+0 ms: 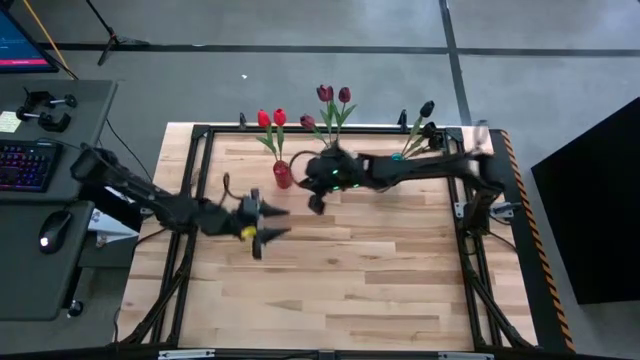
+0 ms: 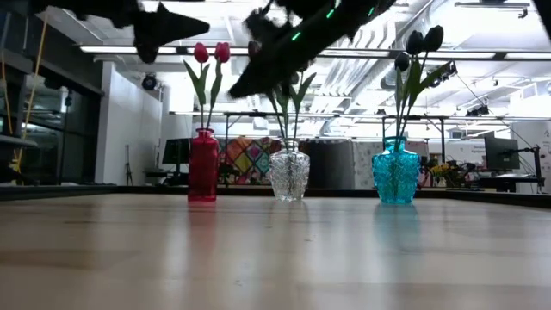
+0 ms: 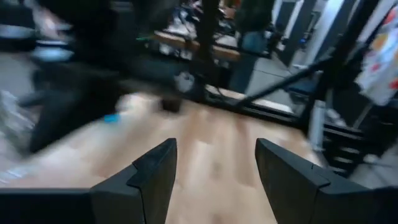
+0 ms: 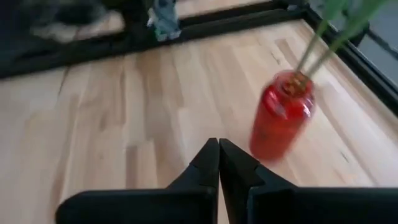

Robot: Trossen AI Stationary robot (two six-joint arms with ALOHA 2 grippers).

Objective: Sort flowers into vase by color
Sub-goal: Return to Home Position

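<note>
Three vases stand along the table's far edge. The red vase [image 1: 283,175] [image 2: 203,165] [image 4: 283,115] holds bright red tulips [image 1: 270,118]. The clear vase [image 2: 289,172] holds dark maroon tulips [image 1: 335,95]. The teal vase [image 2: 396,170] holds near-black tulips [image 1: 425,108] [image 2: 426,39]. My right gripper [image 1: 316,205] [image 4: 219,163] hovers shut and empty just right of the red vase, its arm covering the clear vase from above. My left gripper [image 1: 277,222] [image 3: 214,177] is open and empty above the table's middle left, nearer than the red vase.
A black frame [image 1: 200,135] runs around the wooden tabletop [image 1: 340,290], whose near half lies bare. A desk with a keyboard [image 1: 25,165] and a mouse [image 1: 55,228] stands left of the table. The room beyond shows benches and monitors.
</note>
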